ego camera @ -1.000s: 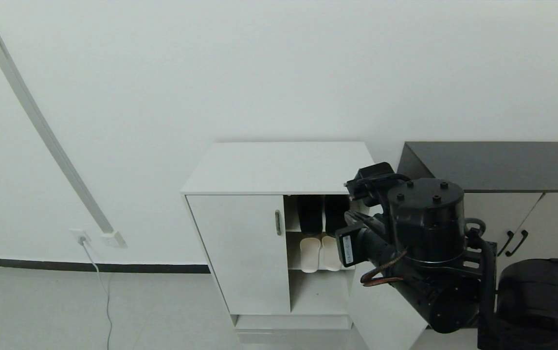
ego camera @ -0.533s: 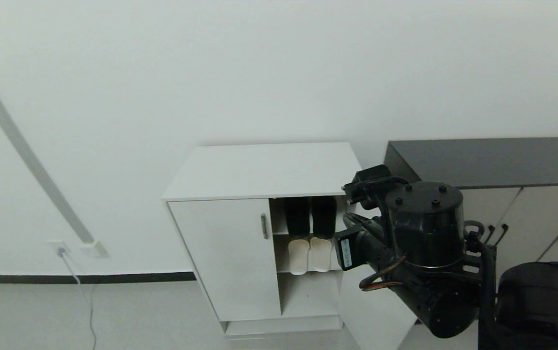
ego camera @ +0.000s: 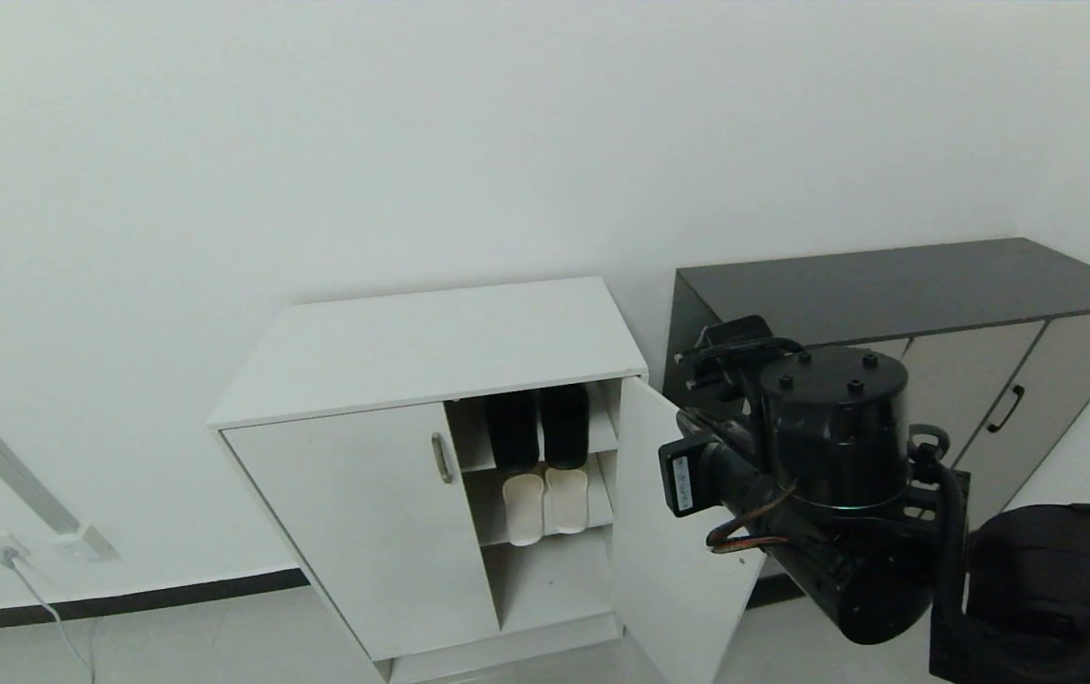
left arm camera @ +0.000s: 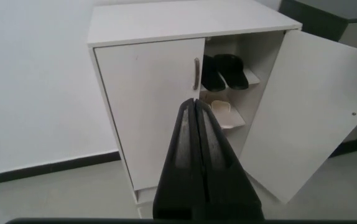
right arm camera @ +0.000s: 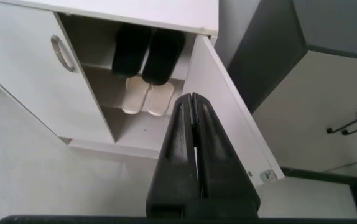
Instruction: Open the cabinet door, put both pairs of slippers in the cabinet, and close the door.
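Sideboard (ego camera: 887,280) stands beside the open cabinet door (ego camera: 668,532); left pincer (left arm camera: 195,103) and right pincer (right arm camera: 193,98) closed, empty.

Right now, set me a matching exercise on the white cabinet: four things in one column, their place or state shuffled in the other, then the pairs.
Column one:
1. black slippers
2. white slippers
3. left cabinet door
4. right cabinet door

Column two:
A. swung open
B. on the top shelf
C. shut
D. on the middle shelf

Pairs: 1-B, 2-D, 3-C, 4-A
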